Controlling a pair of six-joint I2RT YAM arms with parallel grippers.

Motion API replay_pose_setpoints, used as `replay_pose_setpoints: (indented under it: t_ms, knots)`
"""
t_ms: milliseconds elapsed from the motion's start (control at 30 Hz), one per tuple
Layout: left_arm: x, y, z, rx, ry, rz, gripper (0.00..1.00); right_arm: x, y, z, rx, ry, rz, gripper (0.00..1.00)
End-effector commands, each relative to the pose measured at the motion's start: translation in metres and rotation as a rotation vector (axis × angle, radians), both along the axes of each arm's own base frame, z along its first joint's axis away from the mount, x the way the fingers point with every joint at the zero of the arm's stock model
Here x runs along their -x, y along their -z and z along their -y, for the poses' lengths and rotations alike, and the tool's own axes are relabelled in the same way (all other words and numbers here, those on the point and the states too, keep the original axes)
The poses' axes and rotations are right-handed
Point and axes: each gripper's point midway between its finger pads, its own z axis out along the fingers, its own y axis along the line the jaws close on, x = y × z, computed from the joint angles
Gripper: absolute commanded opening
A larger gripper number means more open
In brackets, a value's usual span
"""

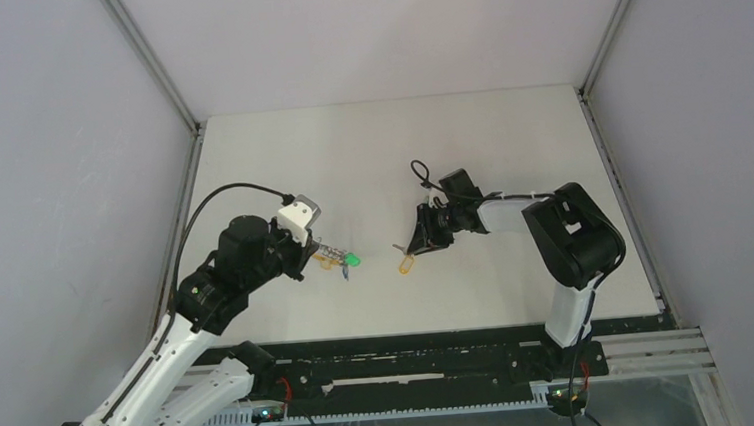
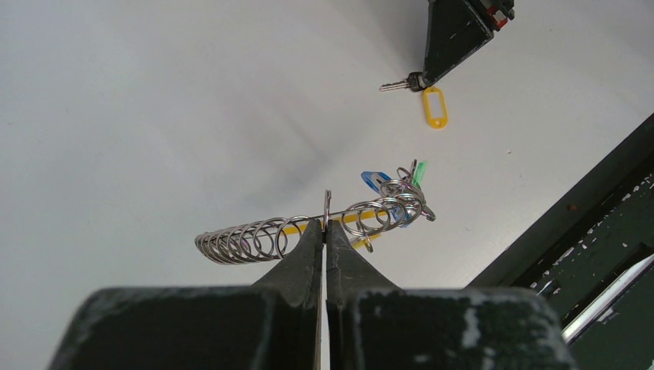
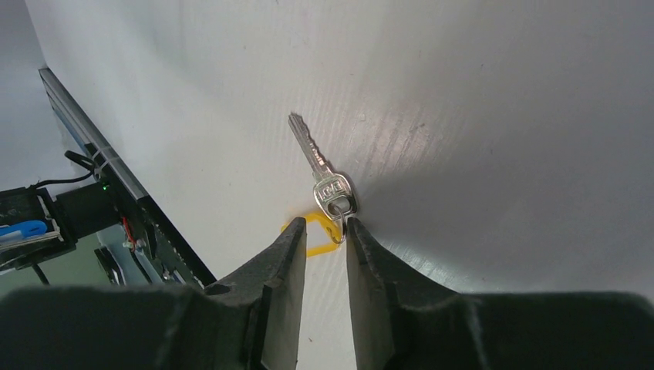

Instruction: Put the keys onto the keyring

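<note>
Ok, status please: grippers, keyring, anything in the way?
Left gripper shut on keyring. Right gripper open at loose key. Nothing in the way.

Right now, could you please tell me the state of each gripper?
Left gripper: closed, holding the keyring.
Right gripper: slightly open, tips down at the head end of the key, not clamped on it.

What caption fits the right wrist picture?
Right gripper, jaws slightly apart, poised beside a silver key with yellow tag.
</note>
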Motion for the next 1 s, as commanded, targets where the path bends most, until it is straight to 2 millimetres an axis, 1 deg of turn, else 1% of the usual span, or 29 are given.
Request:
replay_pose_setpoints:
  t_ms: [0,200,267,367,400,533,633,767,800,967]
  knots:
    - [-0.005,-0.016,0.005,0.05,-0.001,0.046,0.0,-0.005,0.005,-0.001,0.002,0.004,-0.003,0.24]
    - [-0.005,-0.015,0.004,0.049,-0.001,0.044,0.0,-0.004,0.011,-0.001,0.002,-0.003,-0.012,0.16]
    - [-0.005,-0.015,0.005,0.049,0.001,0.043,0.0,-0.004,0.009,-0.002,0.001,-0.011,-0.004,0.13]
    - [-0.005,-0.016,0.005,0.05,0.002,0.044,0.0,-0.003,-0.001,-0.004,-0.005,-0.031,0.033,0.04]
    - [-0.005,-0.016,0.005,0.052,0.001,0.045,0.0,-0.004,-0.006,-0.004,-0.003,-0.033,0.056,0.0]
    - [-0.003,-0.019,0.005,0.062,0.005,0.053,0.0,-0.008,-0.028,-0.003,0.012,-0.038,0.165,0.0]
    - [-0.002,-0.021,0.005,0.069,0.008,0.06,0.0,-0.009,-0.046,-0.002,0.024,-0.054,0.283,0.0]
    - [0.0,-0.025,0.005,0.083,0.012,0.075,0.0,-0.007,-0.075,-0.005,0.004,-0.078,0.476,0.0]
    - [0.0,-0.026,0.005,0.088,0.016,0.08,0.0,-0.006,-0.086,-0.006,-0.005,-0.084,0.543,0.0]
    - [0.003,-0.031,0.007,0.11,0.034,0.099,0.0,-0.002,-0.121,-0.008,-0.016,-0.099,0.84,0.0]
